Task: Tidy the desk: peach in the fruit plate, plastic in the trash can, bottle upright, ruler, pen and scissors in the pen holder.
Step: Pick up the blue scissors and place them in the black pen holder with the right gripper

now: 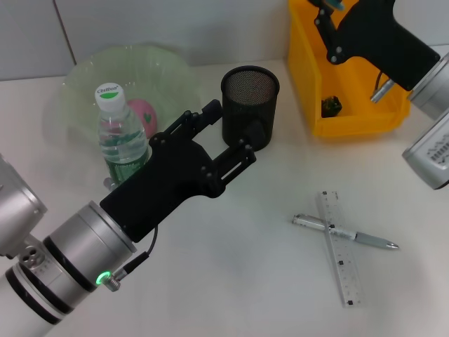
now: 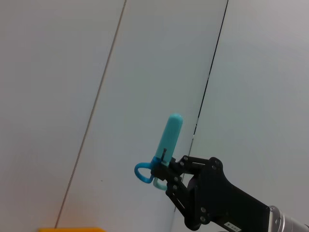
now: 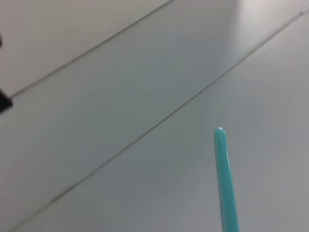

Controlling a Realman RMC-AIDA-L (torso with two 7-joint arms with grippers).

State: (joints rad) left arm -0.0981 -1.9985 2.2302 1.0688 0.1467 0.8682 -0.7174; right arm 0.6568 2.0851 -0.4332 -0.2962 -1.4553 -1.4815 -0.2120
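The right gripper [image 2: 161,170] is raised high above the back of the yellow plastic bin [image 1: 351,105], its black fingers pinched on the teal-handled scissors [image 2: 166,145]; in the left wrist view the sheathed blade end points up and the blue finger loops stick out beside the fingers. In the head view only a sliver of teal shows at the top edge, where the right arm enters from the upper right. The right wrist view shows just the slim teal tip of the scissors against a pale panelled wall [image 3: 120,87].

The left gripper [image 1: 231,130] hovers well above the white desk [image 1: 231,288], its black fingers spread apart and, in the head view, partly covering the black mesh pen holder [image 1: 250,98], holding nothing that can be seen. The pen holder stands upright near the middle back of the desk.

Just beside the left arm, on its left, the clear plastic water bottle with a green label and white cap [image 1: 121,137] stands upright at the near edge of the translucent pale-green fruit plate [image 1: 84,77]. The pink peach [image 1: 144,116] lies in that plate, right behind the bottle.

Inside the yellow bin, a small dark crumpled object [image 1: 331,105] rests against the near wall.

On the desk to the right, well apart from the pen holder, the silver pen [image 1: 368,239] lies across the clear plastic ruler [image 1: 342,263], the two forming a cross.
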